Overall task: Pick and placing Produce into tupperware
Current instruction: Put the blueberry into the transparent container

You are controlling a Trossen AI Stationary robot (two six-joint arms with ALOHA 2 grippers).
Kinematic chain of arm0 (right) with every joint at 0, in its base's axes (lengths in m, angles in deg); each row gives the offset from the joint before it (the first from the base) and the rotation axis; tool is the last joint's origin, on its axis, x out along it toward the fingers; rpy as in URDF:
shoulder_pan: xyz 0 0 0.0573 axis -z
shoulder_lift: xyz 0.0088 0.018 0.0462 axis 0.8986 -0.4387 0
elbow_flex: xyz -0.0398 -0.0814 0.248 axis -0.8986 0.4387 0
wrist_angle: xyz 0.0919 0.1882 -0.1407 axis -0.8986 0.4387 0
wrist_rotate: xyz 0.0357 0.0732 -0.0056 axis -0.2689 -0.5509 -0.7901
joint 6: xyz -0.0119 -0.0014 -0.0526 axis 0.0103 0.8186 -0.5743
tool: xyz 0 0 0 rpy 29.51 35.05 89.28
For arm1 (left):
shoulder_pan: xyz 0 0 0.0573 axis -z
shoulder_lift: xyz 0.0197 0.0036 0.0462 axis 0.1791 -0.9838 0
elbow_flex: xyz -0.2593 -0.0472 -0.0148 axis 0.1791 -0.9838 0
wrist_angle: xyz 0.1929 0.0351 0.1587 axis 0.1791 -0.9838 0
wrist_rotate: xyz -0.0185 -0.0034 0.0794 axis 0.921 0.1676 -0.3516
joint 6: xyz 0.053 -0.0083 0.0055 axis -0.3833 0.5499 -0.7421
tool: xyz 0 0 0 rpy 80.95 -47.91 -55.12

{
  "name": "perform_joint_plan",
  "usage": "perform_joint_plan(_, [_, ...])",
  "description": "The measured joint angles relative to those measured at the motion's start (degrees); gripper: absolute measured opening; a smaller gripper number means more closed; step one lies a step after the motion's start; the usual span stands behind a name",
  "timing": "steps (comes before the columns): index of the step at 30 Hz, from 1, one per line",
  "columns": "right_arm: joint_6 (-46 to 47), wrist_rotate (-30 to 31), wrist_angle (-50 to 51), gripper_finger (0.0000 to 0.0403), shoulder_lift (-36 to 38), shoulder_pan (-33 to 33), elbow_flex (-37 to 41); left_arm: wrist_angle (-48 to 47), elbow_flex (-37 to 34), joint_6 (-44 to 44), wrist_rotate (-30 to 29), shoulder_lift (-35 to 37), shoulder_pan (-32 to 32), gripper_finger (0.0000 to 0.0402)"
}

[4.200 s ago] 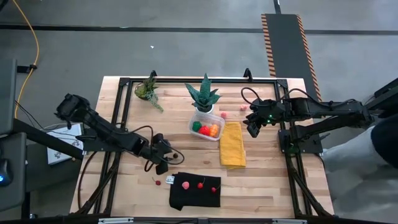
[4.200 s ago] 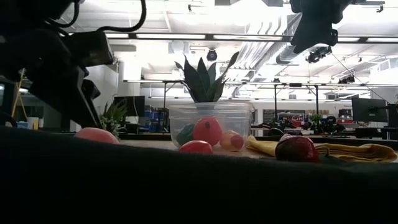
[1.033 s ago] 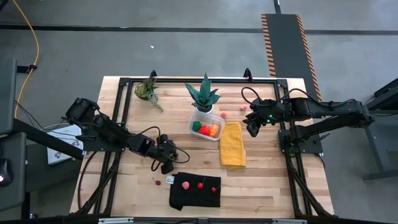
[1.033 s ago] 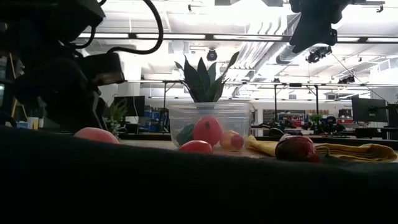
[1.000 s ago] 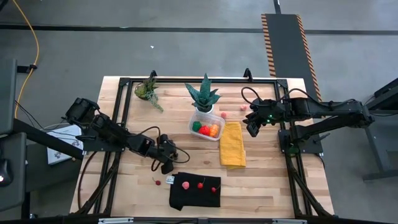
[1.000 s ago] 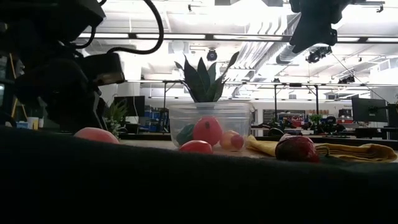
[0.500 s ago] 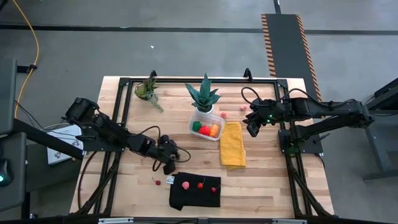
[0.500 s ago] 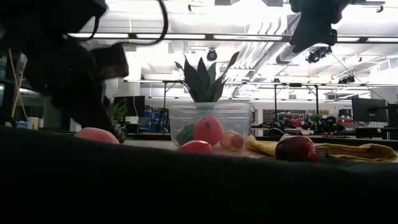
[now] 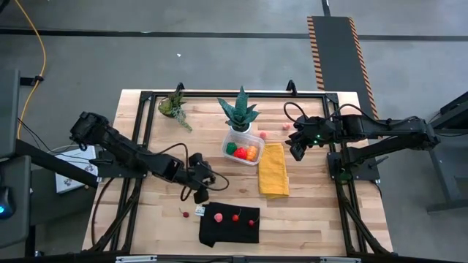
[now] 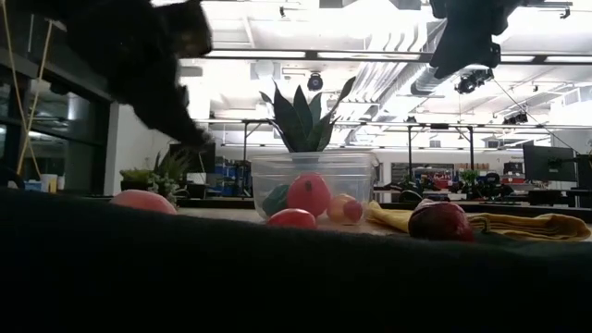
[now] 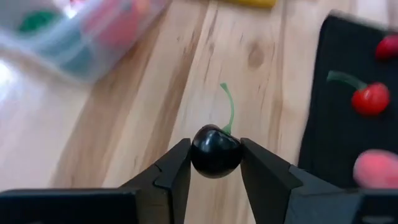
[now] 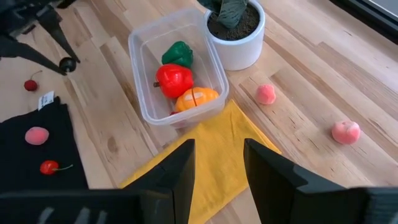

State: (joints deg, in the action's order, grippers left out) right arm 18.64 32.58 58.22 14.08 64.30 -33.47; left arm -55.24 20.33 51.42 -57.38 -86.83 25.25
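**Dark cherry clamped in left gripper, over bare wood beside the cloth**

Left to right, high view. Left arm runs in from the table's left edge twd centre. Left gripper (image 11: 214, 163) sits above bare wood, just up-left of the black cloth (image 9: 228, 223), w/ its fingers (image 11: 176, 171) closed on a dark cherry (image 11: 216, 151). In the left wrist view the cherry is pinched between both tips; its green stem (image 11: 229, 109) sticks out forward, away from the wrist, curving slightly, so the long axis runs roughly in line w/ the fingers. Cherry is off the table, well short of the tupperware.

On bare wood just left of the cloth: a small red cherry (image 9: 183, 212), near a small white tag (image 9: 199, 211) at the cloth's corner. On the cloth: a pink peach-like piece (image 9: 219, 217), then two red cherries (image 9: 237, 216) w/ stems.

Behind, a leaning small green plant (image 9: 173, 106) near the far-left frame corner. Centre: an aloe-type plant in a white pot (image 12: 237, 37), pot touching the tupperware's far side.

Tupperware (image 9: 242, 147) is a clear box, long axis tilted diagonally on the table. Inside: a green pepper-like piece (image 12: 177, 53), a red tomato-like piece (image 12: 175, 79), an orange piece (image 12: 198, 98), in a row along the box.

Yellow cloth (image 9: 273, 169) lies just right of the box, long axis running near-to-far. Two pink fruits (image 12: 266, 94) sit on wood past the pot, apart from each other.

Right gripper (image 12: 219, 163) hangs over the right side of the table, near the yellow cloth's far-right corner, fingers apart, nothing between them.
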Motion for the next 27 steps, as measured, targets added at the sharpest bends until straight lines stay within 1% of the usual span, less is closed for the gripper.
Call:
perform_joint_plan(3, [0.0, 0.0, -0.5, 0.0129, 0.1, 0.0, 0.0, -3.6, 1.5, -0.7, -0.1, 1.4, -1.1, 0.0122])
perform_joint_plan(5, [0.0, 0.1, -0.6, 0.0129, 0.0, 0.0, 0.0, -2.4, 2.8, -1.9, 0.4, 1.4, -2.2, 0.0117])
perform_joint_plan(7, [0.0, 0.3, -1.1, 0.0129, 0.0, 0.0, 0.0, -4.9, 3.8, -3.8, 1.2, 2.6, -3.6, 0.0111])
perform_joint_plan(9, [0.0, 0.3, -1.2, 0.0129, 0.0, 0.0, 0.0, -4.3, 5.6, -5.7, 2.3, 2.4, -5.1, 0.0107])
perform_joint_plan(10, [0.0, 0.4, -1.4, 0.0129, 0.0, 0.0, 0.0, -5.4, 6.4, -6.6, 2.5, 2.6, -6.1, 0.0107])
perform_joint_plan(14, [-0.4, 0.7, -2.0, 0.0129, 0.0, 0.0, 0.0, -7.5, 9.5, -10.8, 2.9, 2.9, -9.8, 0.0118])
perform_joint_plan(18, [-0.4, 0.8, -2.4, 0.0129, 0.0, 0.0, 0.0, -8.4, 11.5, -14.3, 5.9, 2.9, -13.8, 0.0124])
perform_joint_plan(24, [-0.4, 0.9, -2.4, 0.0129, 0.0, 0.0, 0.0, -8.3, 12.1, -17.9, 8.7, 2.9, -18.9, 0.011])
perform_joint_plan(27, [-0.5, 1.4, -2.4, 0.0129, 0.0, 0.0, 0.0, -8.5, 12.1, -19.6, 10.7, 2.9, -21.3, 0.0112])
